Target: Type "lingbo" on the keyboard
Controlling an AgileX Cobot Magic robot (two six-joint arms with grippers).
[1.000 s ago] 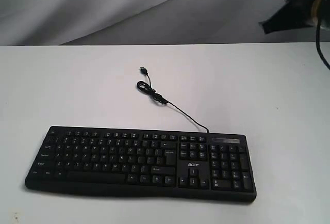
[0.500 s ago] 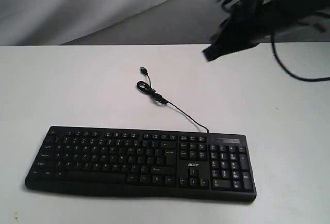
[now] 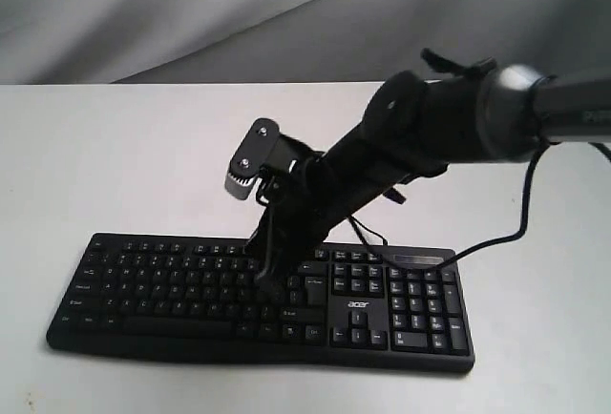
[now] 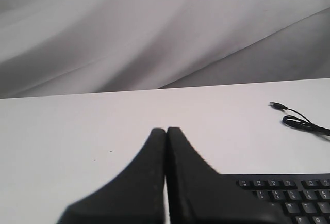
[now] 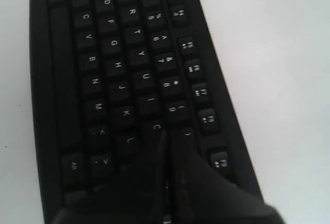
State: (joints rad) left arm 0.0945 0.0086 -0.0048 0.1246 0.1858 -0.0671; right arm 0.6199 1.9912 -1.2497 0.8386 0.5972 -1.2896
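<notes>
Keyboard [image 3: 143, 285] lying across the worktop [image 3: 86, 147] near its front edge, my right hand [image 3: 271, 285] down at the keys beside L, cable [image 4: 301, 123] behind the keyboard, my left hand [image 4: 166, 132] left of its corner

Your keyboard [image 3: 191, 285] looks like black plastic, matt on the case and dull on the keycaps, with crisp white printed legends; its cable [image 4: 301, 124] is thin, black and smooth-skinned. The table [image 3: 115, 166] under it is white, smooth and matt; at twelve o'clock from the keyboard you see a grey cloth backdrop [image 3: 143, 13], soft, folded, without gloss. The right arm [image 3: 430, 128], at two o'clock from the keyboard, wears dark matt casing, with a silvery, metal-looking band [image 3: 516, 85] that catches light; its wrist camera housing [image 3: 250, 158] is satin grey, metal or plastic you cannot tell. The left gripper [image 4: 166, 131] and right gripper [image 5: 165, 137] show black, matt, smooth fingers.
</notes>
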